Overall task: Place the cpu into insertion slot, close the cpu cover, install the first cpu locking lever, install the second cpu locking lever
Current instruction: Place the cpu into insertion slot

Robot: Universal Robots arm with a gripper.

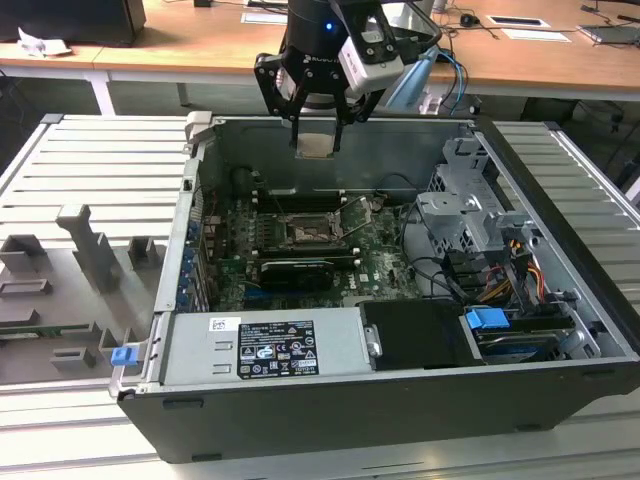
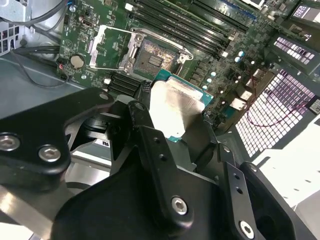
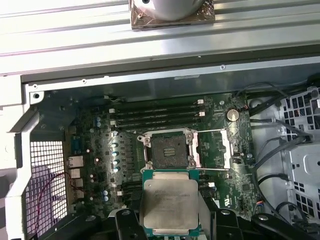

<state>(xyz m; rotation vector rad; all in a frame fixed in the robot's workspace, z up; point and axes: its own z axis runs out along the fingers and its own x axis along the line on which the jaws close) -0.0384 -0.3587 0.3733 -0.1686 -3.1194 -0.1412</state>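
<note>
The arm reaches down from above the open computer case (image 1: 330,400), its wrist pointing straight down over the rear half of the motherboard (image 1: 385,262). The claw (image 1: 317,135) is closed on the cpu (image 1: 317,148), with dark fingers (image 2: 144,94) pressing two opposite edges and the silvery-beige face in plain sight in both wrist views. The chip hangs in the air, well clear of the board and touching nothing but the claw. In the first wrist view it sits just short of the insertion slot (image 3: 167,150), not yet over it. The slot is bare, its dark contact grid exposed. The cpu cover (image 3: 196,152) is swung open and lies to one side of the slot. The case rests on a grey ribbed worktop (image 1: 90,170).
</note>
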